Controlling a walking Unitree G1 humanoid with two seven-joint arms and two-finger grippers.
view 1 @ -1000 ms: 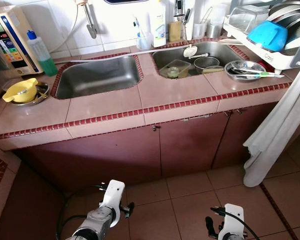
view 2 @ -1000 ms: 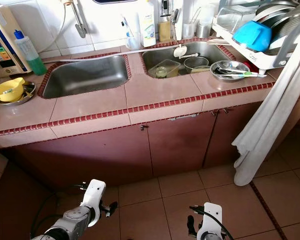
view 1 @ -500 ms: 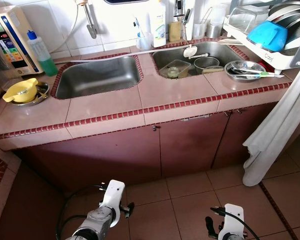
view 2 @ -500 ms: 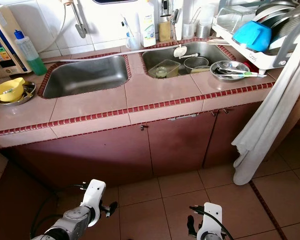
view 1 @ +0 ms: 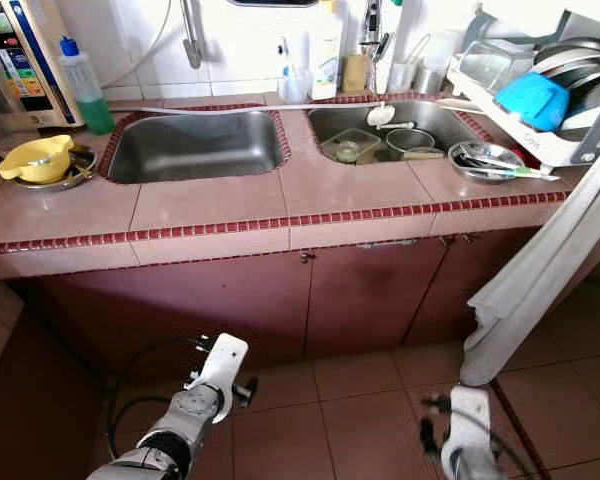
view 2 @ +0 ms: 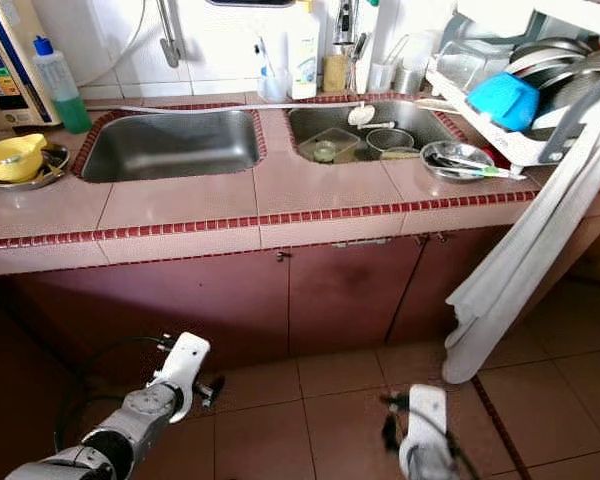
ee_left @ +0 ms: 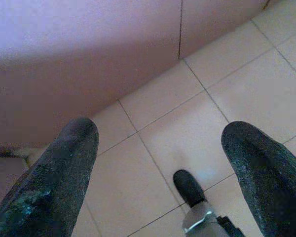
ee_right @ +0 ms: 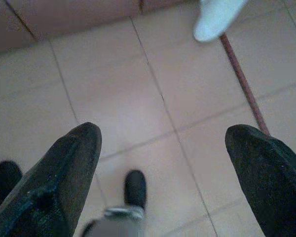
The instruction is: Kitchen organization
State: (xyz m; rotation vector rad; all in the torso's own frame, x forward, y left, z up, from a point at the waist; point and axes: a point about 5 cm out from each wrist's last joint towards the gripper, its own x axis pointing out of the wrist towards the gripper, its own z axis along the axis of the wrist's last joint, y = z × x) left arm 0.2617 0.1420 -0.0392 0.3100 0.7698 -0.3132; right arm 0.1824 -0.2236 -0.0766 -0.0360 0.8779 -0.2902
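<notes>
Approach step, standing off the counter (view 1: 210,215); left gripper (ee_left: 160,163) and right gripper (ee_right: 163,163) hang low, spread wide, empty; next: close in on right sink (view 1: 395,125) dishes

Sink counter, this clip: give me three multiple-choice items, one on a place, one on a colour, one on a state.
1. Where is the yellow bowl?
A. left end of the counter
B. in the right sink
C. on the floor

2. What colour is the bowl in the dish rack?
A. red
B. blue
C. green

3. How do the left pincer's fingers stand?
A. shut on a cloth
B. shut, empty
C. open, empty

Answers: 1 A, it sits beside the left sink. 2 B, the blue bowl lies tilted there. 3 C, floor tiles show between the spread fingers.
</notes>
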